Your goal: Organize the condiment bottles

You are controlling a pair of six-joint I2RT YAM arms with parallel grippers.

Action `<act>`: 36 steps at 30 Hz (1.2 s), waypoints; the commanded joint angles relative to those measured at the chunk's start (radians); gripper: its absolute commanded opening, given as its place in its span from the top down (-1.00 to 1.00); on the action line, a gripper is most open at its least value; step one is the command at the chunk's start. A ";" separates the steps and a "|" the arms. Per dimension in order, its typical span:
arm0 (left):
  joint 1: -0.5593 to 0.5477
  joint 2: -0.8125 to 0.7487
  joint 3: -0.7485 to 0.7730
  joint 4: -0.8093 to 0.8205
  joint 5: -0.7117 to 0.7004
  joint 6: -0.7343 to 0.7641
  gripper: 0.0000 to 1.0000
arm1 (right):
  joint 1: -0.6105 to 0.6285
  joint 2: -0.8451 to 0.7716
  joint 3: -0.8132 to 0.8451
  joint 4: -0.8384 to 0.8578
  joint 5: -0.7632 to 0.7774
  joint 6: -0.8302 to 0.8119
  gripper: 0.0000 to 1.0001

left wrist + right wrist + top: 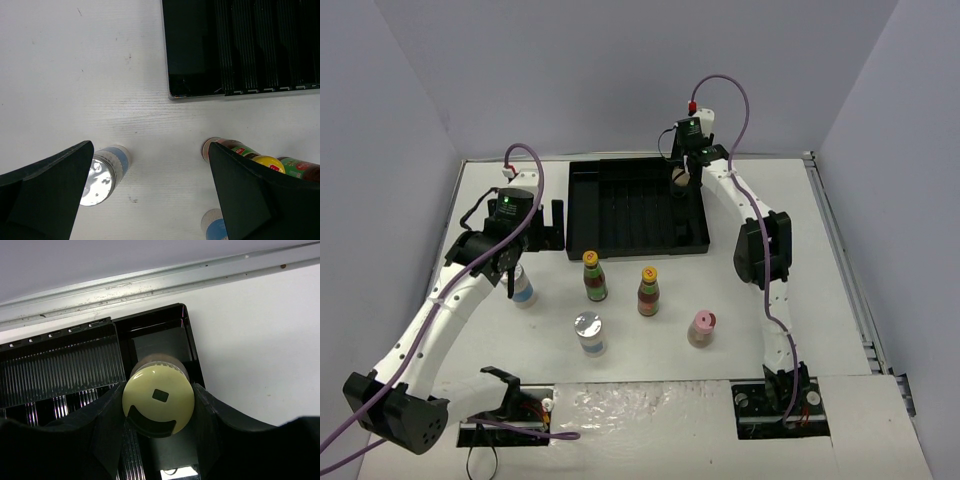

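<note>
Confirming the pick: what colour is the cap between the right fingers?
Pale yellow cap; right wrist view.

Two slim yellow-capped bottles, two silver-capped jars, one pink-capped bottle, one cream bottle, one tray.

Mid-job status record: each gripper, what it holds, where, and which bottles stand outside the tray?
right gripper: shut on cream yellow-capped bottle
bottle location: black tray, far right corner
left gripper: open, empty, by a silver-capped jar
on table: that jar, second silver-capped jar, two slim bottles, pink-capped bottle
placed in tray: none released yet
</note>
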State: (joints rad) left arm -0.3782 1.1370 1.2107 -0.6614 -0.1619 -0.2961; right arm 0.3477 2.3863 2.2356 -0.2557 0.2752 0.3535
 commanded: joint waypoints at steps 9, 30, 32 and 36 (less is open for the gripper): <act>0.007 0.002 0.015 0.057 0.001 0.002 -0.94 | -0.003 0.001 -0.056 0.077 0.041 -0.009 1.00; 0.005 0.001 0.007 0.062 0.004 0.003 -0.94 | 0.017 -0.151 -0.157 0.070 0.042 0.001 -0.79; 0.005 0.001 0.005 0.062 0.001 0.004 -0.94 | 0.026 -0.222 -0.200 0.065 0.051 0.015 -0.81; 0.007 0.000 0.001 0.065 -0.001 0.002 -0.94 | 0.054 -0.377 -0.302 0.048 0.087 0.022 -0.82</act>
State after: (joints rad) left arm -0.3782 1.1431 1.1965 -0.6521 -0.1612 -0.2958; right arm 0.3624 2.2785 1.9811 -0.2220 0.2957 0.3593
